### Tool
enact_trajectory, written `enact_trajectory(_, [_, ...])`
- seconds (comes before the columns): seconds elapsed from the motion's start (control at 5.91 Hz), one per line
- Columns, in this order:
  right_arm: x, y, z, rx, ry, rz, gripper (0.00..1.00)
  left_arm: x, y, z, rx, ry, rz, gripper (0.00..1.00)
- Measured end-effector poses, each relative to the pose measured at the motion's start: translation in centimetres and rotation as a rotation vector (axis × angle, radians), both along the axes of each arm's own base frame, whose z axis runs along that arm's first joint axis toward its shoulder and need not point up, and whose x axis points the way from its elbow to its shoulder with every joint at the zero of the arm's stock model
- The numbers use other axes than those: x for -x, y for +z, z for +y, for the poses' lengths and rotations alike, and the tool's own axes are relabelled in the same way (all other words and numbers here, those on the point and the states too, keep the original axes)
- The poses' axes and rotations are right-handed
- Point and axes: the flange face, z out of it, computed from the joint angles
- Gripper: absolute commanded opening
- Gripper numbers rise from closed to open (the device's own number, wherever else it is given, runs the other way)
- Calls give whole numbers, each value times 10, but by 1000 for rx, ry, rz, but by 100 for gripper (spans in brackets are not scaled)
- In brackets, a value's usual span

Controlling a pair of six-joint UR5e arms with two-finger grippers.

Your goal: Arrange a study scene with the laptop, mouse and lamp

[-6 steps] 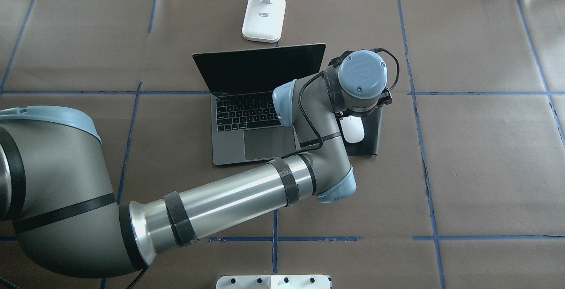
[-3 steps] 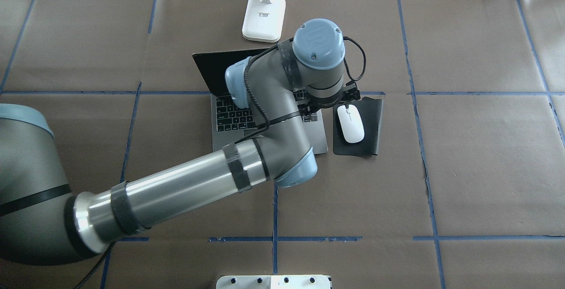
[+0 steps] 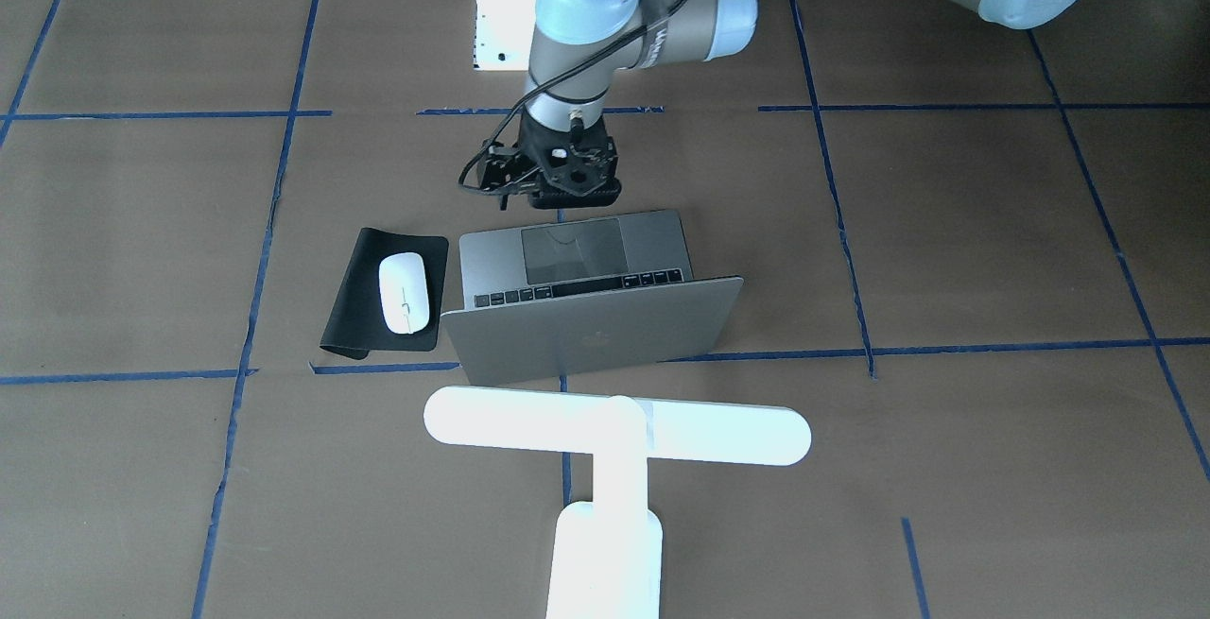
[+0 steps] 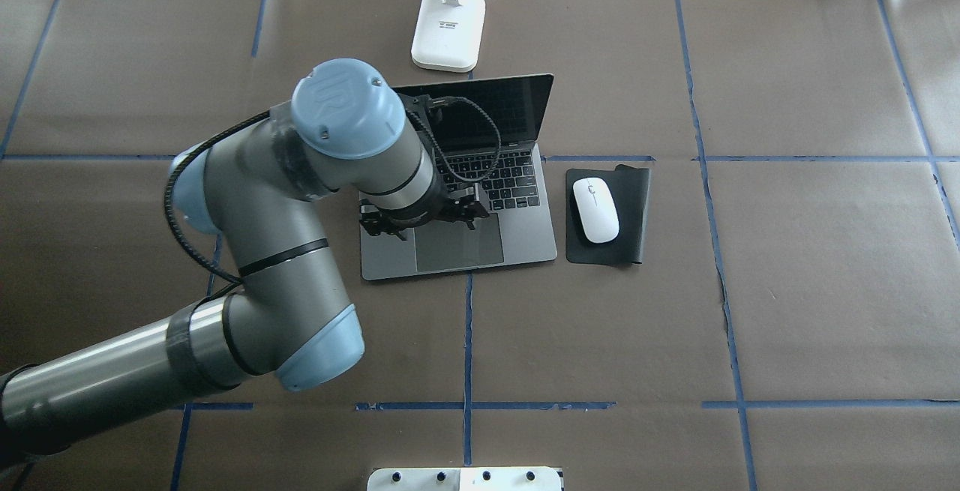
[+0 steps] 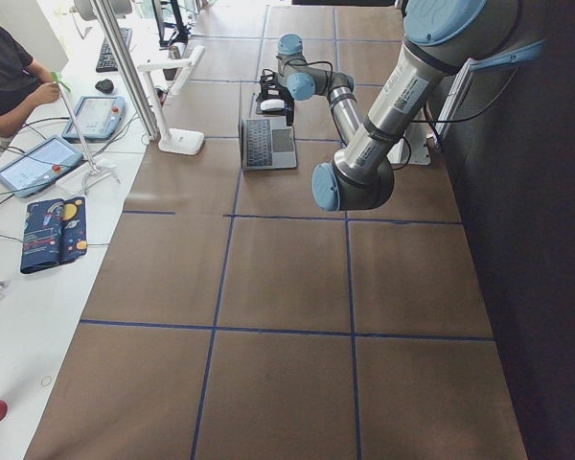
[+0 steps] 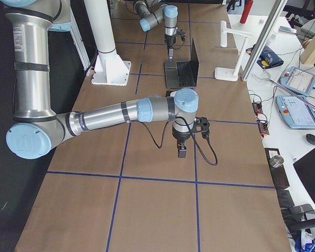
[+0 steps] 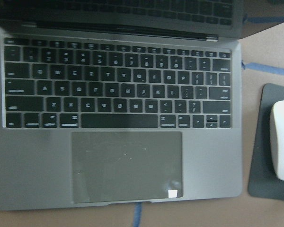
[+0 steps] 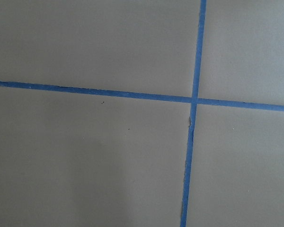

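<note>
The silver-grey laptop (image 4: 525,230) stands open mid-table, screen dark; it also shows in the front view (image 3: 586,335) and fills the left wrist view (image 7: 208,156). The white mouse (image 4: 595,210) lies on a black mat (image 4: 634,199) just right of the laptop, also in the front view (image 3: 402,291). The white T-shaped lamp (image 3: 614,435) stands behind the laptop, its base (image 4: 448,30) near the far edge. My left gripper (image 3: 560,208) hangs above the trackpad, touching nothing; it is open. My right gripper (image 6: 181,152) points down over bare table; I cannot tell its state.
A white boxy pedestal (image 4: 465,478) sits at the near table edge. Blue tape lines cross the brown table cover (image 8: 194,100). A side bench with tablets (image 5: 38,163) and a seated operator (image 5: 10,67) runs along the far edge.
My left arm has swung left, from above the mouse to above the laptop's trackpad. The mouse stays on the mat.
</note>
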Motion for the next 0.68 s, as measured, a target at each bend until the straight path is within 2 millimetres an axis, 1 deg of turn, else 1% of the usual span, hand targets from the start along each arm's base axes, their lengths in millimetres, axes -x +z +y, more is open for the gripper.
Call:
enact_trajectory(0.17, [-1, 4, 2, 8, 0, 5, 100, 43, 31, 4, -36, 22, -7, 100])
enact_trajectory(0.34, [-2, 10, 5, 17, 3, 12, 100, 89, 64, -3, -72, 48, -24, 100])
enact_trajectory(0.51, [-5, 17, 8, 30, 7, 15, 100, 137, 104, -17, -111, 77, -56, 100])
enact_trajectory(0.68, [-11, 29, 15, 44, 2, 15, 100, 187, 147, -33, -151, 114, -94, 100])
